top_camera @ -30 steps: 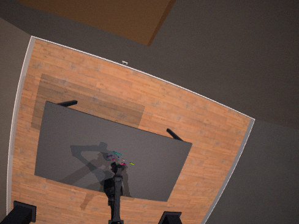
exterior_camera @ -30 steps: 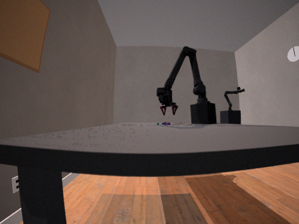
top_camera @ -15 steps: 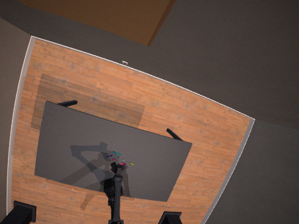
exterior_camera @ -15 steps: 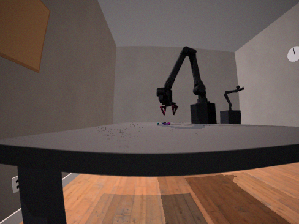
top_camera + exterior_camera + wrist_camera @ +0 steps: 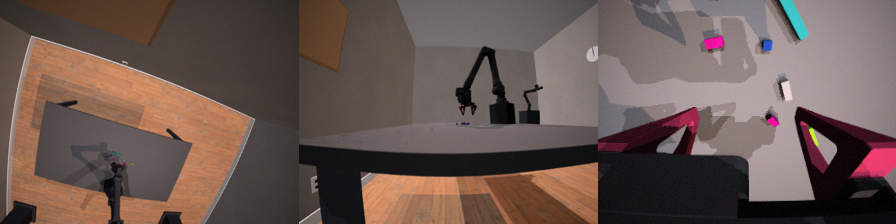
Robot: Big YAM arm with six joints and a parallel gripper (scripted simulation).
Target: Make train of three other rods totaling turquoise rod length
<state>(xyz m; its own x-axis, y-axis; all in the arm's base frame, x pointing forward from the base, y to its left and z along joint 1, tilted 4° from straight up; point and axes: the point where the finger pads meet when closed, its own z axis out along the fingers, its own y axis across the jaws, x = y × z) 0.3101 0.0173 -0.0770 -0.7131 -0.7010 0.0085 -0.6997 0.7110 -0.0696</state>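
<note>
From where I stand, the black arm (image 5: 115, 199) (image 5: 476, 68) reaches over the dark grey table (image 5: 70, 131) (image 5: 437, 141), its gripper (image 5: 118, 168) (image 5: 468, 115) (image 5: 746, 112) pointing down above the top. The crimson fingers are spread fully apart, with nothing between them.

Below, small coloured rods lie scattered. The long turquoise rod (image 5: 117, 153) (image 5: 796, 21) lies near a tiny blue block-like rod (image 5: 118, 157) (image 5: 767, 45). A purple rod (image 5: 109, 156) is near one short magenta rod (image 5: 113, 159) (image 5: 714, 43); a pale, whitish rod (image 5: 123, 160) (image 5: 785, 90) lies between the blue one and a smaller-looking magenta piece (image 5: 124, 164) (image 5: 772, 120). A slim lime rod (image 5: 132, 163) (image 5: 813, 137) lies off to one side. These rods are apart, not joined in a line.
</note>
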